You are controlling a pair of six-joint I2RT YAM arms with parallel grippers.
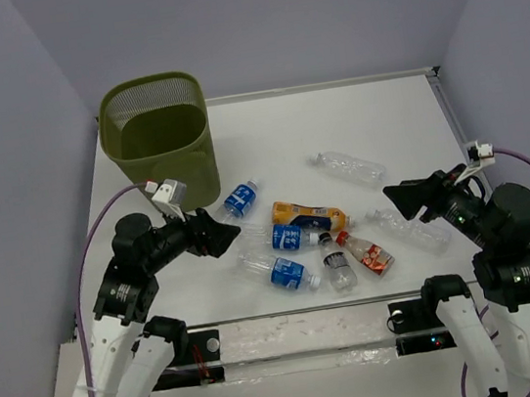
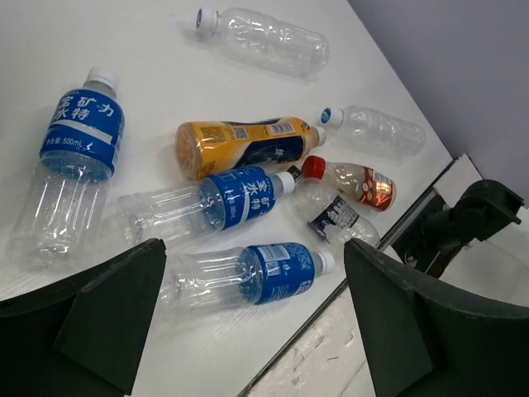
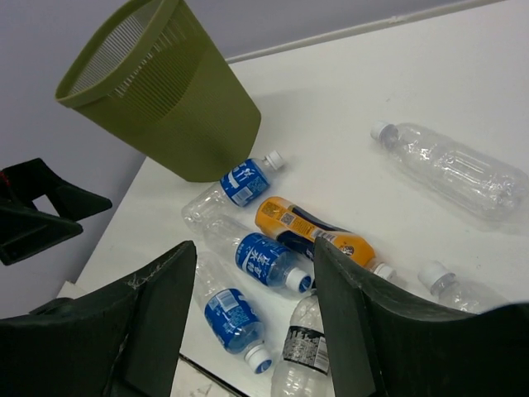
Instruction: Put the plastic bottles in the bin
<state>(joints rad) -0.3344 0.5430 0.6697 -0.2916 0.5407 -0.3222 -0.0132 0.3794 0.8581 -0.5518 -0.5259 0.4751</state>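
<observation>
Nothing is done yet: all eight plastic bottles (image 1: 309, 216) lie on the tabletop (image 1: 381, 113) between the two released, empty jaws, and the bin (image 1: 166, 163) beyond the left jaws looks empty.

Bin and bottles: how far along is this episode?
Done: nothing visibly; no bottle shows inside the bin. In hand: nothing; the left gripper and right gripper are both open and empty. Left: all eight bottles lie on the table.
</observation>
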